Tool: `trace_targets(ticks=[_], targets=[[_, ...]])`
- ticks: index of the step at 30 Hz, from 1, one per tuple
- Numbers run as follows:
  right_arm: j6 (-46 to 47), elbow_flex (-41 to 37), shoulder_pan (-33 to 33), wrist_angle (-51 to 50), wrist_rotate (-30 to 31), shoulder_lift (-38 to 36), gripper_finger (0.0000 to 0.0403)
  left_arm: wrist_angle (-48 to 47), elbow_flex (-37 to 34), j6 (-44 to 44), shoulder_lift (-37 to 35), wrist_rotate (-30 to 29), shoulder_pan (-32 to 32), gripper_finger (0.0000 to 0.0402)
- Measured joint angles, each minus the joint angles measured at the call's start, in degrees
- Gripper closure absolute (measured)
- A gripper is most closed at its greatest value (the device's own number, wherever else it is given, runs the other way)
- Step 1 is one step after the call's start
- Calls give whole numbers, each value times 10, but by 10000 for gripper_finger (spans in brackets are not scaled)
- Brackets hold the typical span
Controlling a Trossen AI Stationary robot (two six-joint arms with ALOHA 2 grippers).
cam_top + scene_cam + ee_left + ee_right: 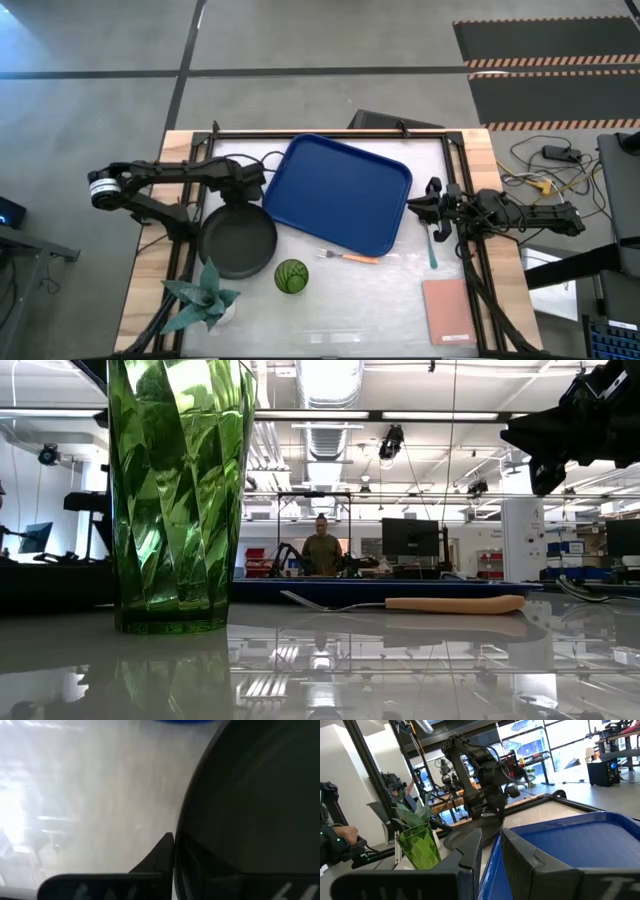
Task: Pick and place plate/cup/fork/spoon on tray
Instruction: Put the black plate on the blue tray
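Note:
The dark plate [237, 240] lies left of the blue tray [340, 195]. My left gripper [245, 188] is at the plate's far rim, shut on it. The green cup [291, 276] stands upright near the table's near edge; it also shows in the low view [180, 490]. The orange-handled fork [350, 257] lies flat by the tray's near edge. The teal-handled spoon [432, 245] lies right of the tray. My right gripper [430, 205] hovers by the tray's right edge, beyond the spoon's far end. Its fingers [490, 850] are almost together and hold nothing. My left gripper holds the plate by its far rim [181, 827]. One finger [160, 855] stands outside the rim; the other is inside it. The fingers come from above, slanting from the table's left. I cannot tell whether the plate is lifted.
A pale teal spiky plant [205, 295] stands at the near left, close to the plate and cup. A pink pad [447, 312] lies at the near right. A person [322, 550] stands in the room beyond the table.

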Motion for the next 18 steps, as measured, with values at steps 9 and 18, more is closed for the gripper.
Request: trace_targets(ticks=[9, 18], targets=[[7, 0, 0, 0, -8, 0, 342, 1, 3, -43, -135, -14, 0, 401], [15, 0, 0, 0, -11, 0, 342, 26, 13, -111, -278, -12, 0, 401]])
